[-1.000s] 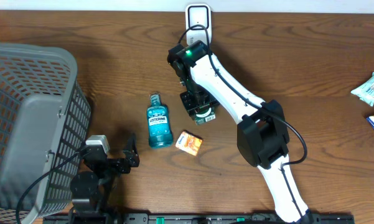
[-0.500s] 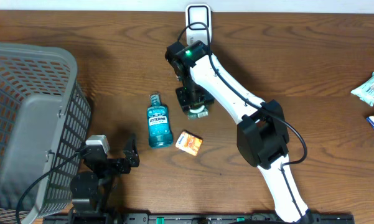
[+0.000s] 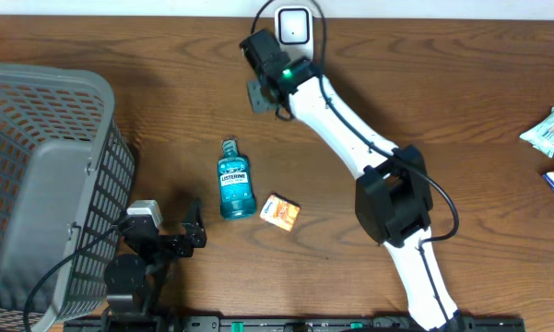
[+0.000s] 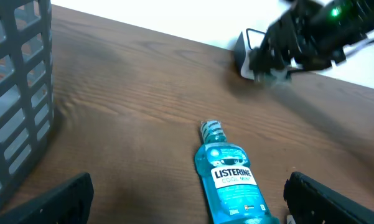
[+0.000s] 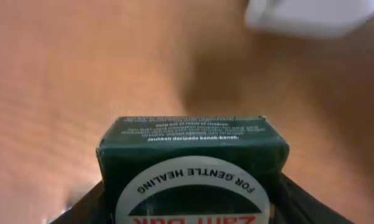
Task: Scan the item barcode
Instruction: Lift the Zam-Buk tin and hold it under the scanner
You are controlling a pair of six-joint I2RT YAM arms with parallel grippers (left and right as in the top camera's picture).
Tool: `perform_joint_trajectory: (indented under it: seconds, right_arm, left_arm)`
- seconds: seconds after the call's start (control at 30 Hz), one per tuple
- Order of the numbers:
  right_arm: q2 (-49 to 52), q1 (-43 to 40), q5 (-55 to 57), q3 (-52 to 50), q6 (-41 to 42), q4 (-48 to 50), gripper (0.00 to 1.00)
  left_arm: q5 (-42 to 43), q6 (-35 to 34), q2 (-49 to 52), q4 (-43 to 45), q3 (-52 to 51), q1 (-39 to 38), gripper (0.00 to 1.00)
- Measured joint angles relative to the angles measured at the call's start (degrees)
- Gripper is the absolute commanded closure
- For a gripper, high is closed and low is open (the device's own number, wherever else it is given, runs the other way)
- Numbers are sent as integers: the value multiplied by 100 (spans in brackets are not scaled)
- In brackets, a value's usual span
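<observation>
The brown tabletop (image 3: 461,83) carries a grey mesh basket (image 3: 46,78) at its left edge. The right arm reaches across to the far edge, well ahead of the left. Its hand (image 3: 261,90) is closed partway on a dark green box (image 5: 190,140), fingers on both sides. The white scanner (image 3: 293,23) lies just beyond the box, up and to the right in the wrist view, near but apart. The box's end faces the camera and bears a round white label reading "for gentle healing"; no barcode shows there. The left hand (image 3: 196,229) rests fully open and empty, near a Listerine bottle (image 3: 235,182).
</observation>
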Motion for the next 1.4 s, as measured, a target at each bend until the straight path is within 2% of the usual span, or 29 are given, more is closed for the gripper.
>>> perform_joint_trajectory:
  seconds: [0.17, 0.37, 0.43, 0.53, 0.7, 0.77, 0.87, 1.13, 1.27, 1.4]
  right_arm:
    - [0, -232, 649, 2, 2, 1128, 61]
    - [0, -494, 970, -31, 0, 2420, 62]
    - [17, -592, 1001, -55, 0, 2968, 60]
    - [142, -726, 1043, -68, -55, 3908, 49]
    - [787, -859, 927, -68, -737, 5394, 58]
    - [1012, -857, 883, -70, -1023, 5534, 60]
    - [1305, -841, 820, -118, -1427, 5569, 57]
    - [1329, -787, 844, -133, -1923, 5643, 56]
    - [1241, -767, 1023, -133, -2096, 4940, 58]
    - [922, -809, 1456, -133, -2347, 4188, 55]
  left_arm:
    - [0, 0, 0, 0, 0, 0, 2]
    - [0, 0, 0, 0, 0, 0, 2]
    - [0, 0, 0, 0, 0, 0, 2]
    - [-2, 0, 0, 0, 0, 0, 2]
    - [0, 0, 0, 0, 0, 0, 2]
    - [0, 0, 0, -2, 0, 0, 2]
    - [0, 0, 0, -2, 0, 0, 2]
    - [0, 0, 0, -2, 0, 0, 2]
    - [-2, 0, 0, -2, 0, 0, 2]
    - [-2, 0, 0, -2, 0, 0, 2]
